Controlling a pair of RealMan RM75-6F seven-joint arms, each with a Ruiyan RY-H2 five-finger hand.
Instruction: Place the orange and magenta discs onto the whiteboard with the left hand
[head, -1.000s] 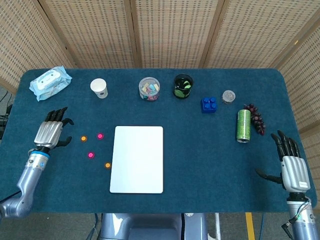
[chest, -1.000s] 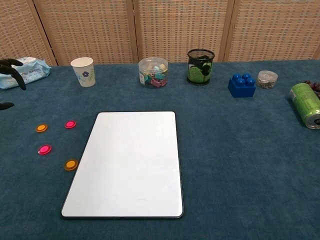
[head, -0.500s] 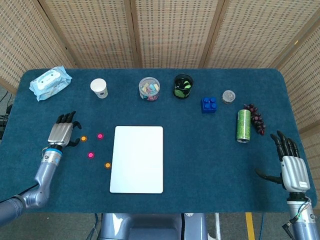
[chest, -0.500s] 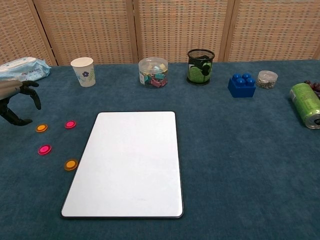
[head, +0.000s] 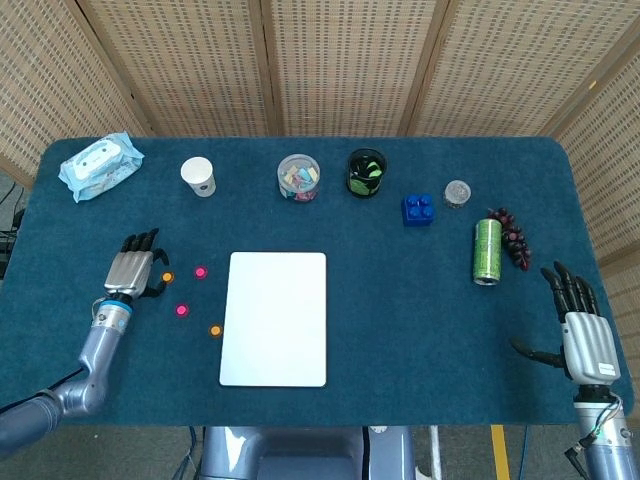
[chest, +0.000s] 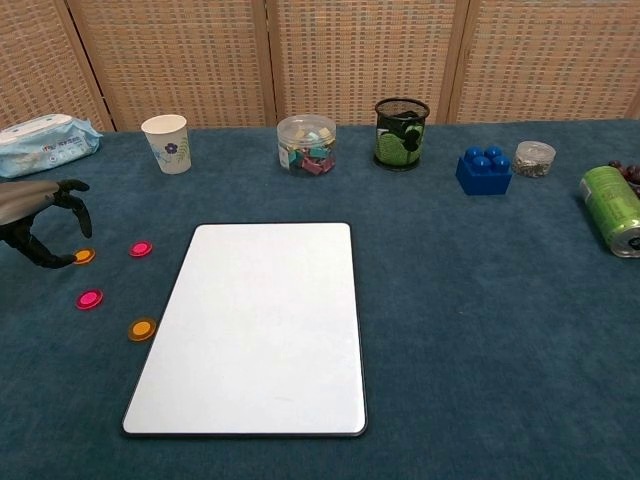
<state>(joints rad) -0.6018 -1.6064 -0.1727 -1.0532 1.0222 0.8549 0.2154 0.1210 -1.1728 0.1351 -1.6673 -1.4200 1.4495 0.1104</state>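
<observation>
Head view showing nothing placed as yet; lying bare and white at the frame's centre, whiteboard (head: 274, 318), with no disc on it in either view; judging the task as barely begun, all four discs waiting on the blue table (head: 420, 330) cloth to the left of the board. Hovering at centre-left, left hand (head: 131, 271), fingers spread and curved downward, grasping nothing; sitting just beside its fingertips, upper orange disc (head: 167, 277), though contact cannot be told from above; appearing in the chest view at the left edge, left hand (chest: 40, 215) arching over that same upper orange disc (chest: 84, 256), thumb tip close against it. Resting idle at the lower right of the frame, right hand (head: 585, 340), released, fingers loosely apart, holding nothing. Remaining to be done, by this reading: pinching each disc and carrying it rightward onto the board; upper magenta disc (head: 200, 272) lying just right of the orange one; lower magenta disc (head: 182, 310) sitting below, left-centre; lower orange disc (head: 215, 330) lying nearest the board's left edge.

Turning to writing: wipes pack (head: 100, 165) at upper left bearing a printed label too small to read; green can (head: 487, 250) at right showing no legible brand; paper cup (chest: 167, 143) carrying a small floral print, no words discernible.
</observation>
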